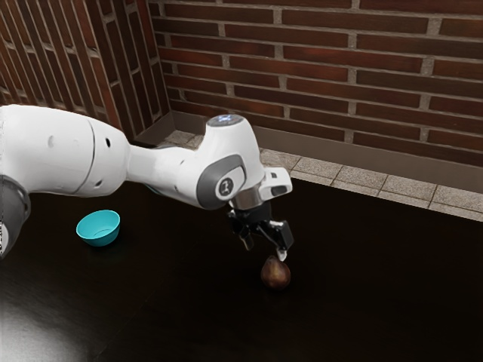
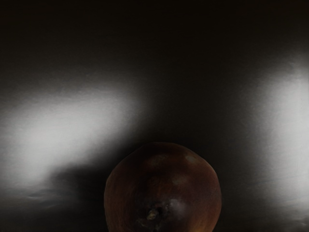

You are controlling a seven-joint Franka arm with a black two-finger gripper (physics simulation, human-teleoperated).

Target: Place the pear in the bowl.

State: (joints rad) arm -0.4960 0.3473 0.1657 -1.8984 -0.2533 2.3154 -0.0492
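**A:** ok so what's going on here, biggest stuff first?

**B:** brick wall (image 1: pixel 317 75) at the back; dark table (image 1: pixel 377 294) in front; white arm (image 1: pixel 60 151) reaching in from the exterior view's left; black gripper (image 1: pixel 264 250) on the end of it, fingers spread apart, not holding anything

**A:** and the bowl?

**B:** teal bowl (image 1: pixel 100 237) is sitting upright on the table, well apart from the gripper, over toward the exterior view's left; the pear (image 1: pixel 275 274) is on the table too, just below the fingertips; one tip looks right by its top, can't tell if it's touching tho

**A:** so we're at the grab part?

**B:** yeah imo, lining up for the pick; no grasp yet, so the carry's all to do

**A:** what would you do next?

**B:** center over the pear first, then drop down so there's a finger on each side; close gently, lift, swing to the bowl; if a tip lands on top it could roll lol; round sides look kinda slippery too
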